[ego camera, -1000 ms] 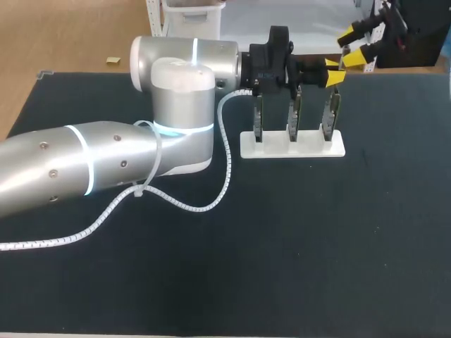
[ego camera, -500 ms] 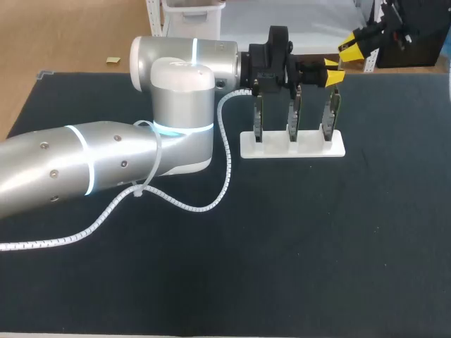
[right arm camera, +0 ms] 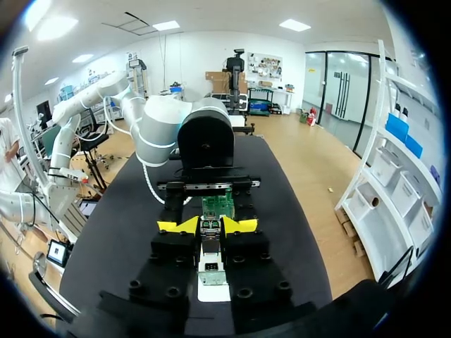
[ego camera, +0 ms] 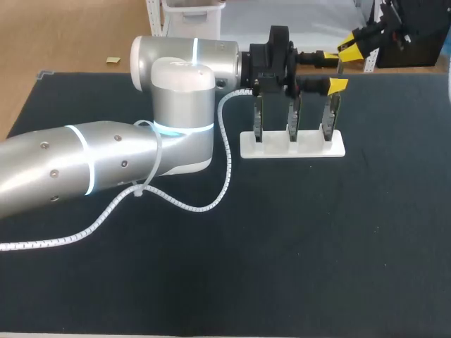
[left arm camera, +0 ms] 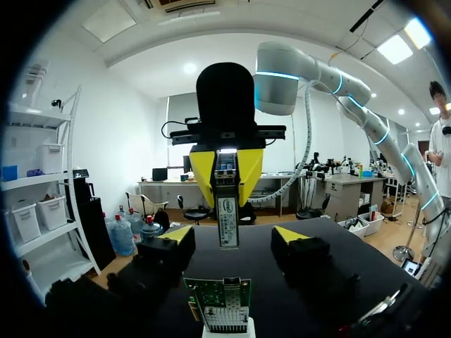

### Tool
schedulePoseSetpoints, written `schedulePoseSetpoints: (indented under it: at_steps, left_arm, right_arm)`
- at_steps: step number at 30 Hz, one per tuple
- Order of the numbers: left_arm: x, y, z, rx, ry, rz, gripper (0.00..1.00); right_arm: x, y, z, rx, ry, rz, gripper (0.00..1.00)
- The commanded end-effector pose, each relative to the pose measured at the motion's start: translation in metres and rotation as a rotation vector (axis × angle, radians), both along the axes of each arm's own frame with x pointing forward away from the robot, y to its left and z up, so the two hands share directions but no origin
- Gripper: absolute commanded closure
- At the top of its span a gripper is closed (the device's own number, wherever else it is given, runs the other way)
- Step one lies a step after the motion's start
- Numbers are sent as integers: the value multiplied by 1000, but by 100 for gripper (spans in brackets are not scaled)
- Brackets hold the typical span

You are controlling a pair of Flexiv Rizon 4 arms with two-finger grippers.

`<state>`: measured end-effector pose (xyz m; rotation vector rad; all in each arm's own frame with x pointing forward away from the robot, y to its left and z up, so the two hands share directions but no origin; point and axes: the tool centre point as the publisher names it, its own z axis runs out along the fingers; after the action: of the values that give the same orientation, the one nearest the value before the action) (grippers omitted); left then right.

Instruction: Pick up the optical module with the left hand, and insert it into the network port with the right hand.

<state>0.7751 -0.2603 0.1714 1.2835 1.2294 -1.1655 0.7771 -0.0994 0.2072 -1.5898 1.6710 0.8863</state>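
Note:
The optical module (left arm camera: 227, 205), a slim metal stick with a label, hangs between my two grippers above the rightmost card. My right gripper (right arm camera: 209, 225) is shut on it, its yellow fingertips (left arm camera: 204, 169) pressing both sides of the module's upper end. My left gripper (left arm camera: 232, 236) stands open around the lower end, its tips clear of the module on either side. In the head view the left gripper (ego camera: 334, 70) is over the right end of the card stand, and the right gripper (ego camera: 351, 45) comes in from the far right corner. The network card (left arm camera: 224, 301) with its port stands just below.
A white stand (ego camera: 292, 146) holds three upright green cards (ego camera: 292, 116) in a row at the far middle of the black table. My left arm (ego camera: 106, 165) and its white coiled cable (ego camera: 225, 176) lie across the left half.
My right gripper shut on the module, then my left gripper opened and let go of it. Both arms stayed almost in place.

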Motion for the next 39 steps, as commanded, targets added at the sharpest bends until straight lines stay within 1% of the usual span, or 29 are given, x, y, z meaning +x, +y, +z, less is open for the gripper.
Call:
schedulePoseSetpoints:
  at_steps: [1,11,13,14,16,23,26,34,39]
  left_arm:
    - [2,-1,0,3,1,-2,0]
    - [-5,10,5,27,22,16,0]
    - [-6,12,5,51,11,15,0]
    - [-7,13,4,84,-11,16,0]
    - [-8,16,3,119,-26,13,0]
    - [-8,23,-1,199,-39,8,0]
    - [-10,24,-3,247,-47,2,0]
    - [-11,27,-9,345,-42,8,0]
    - [-11,27,-13,370,-22,18,0]
  right_arm:
    - [-1,0,0,-1,-2,-5,100]
    - [0,0,-1,-3,-7,-9,100]
    - [-1,-1,-1,-3,-7,-10,100]
    - [-1,-1,-2,-4,-6,-11,100]
    - [-1,-1,-2,-4,-6,-11,100]
    - [-3,-2,-3,-5,-5,-8,100]
    - [-2,-3,-3,-3,-6,-11,100]
    - [-1,-2,-3,-4,-11,-9,100]
    - [-1,-2,-3,-3,-12,-10,100]
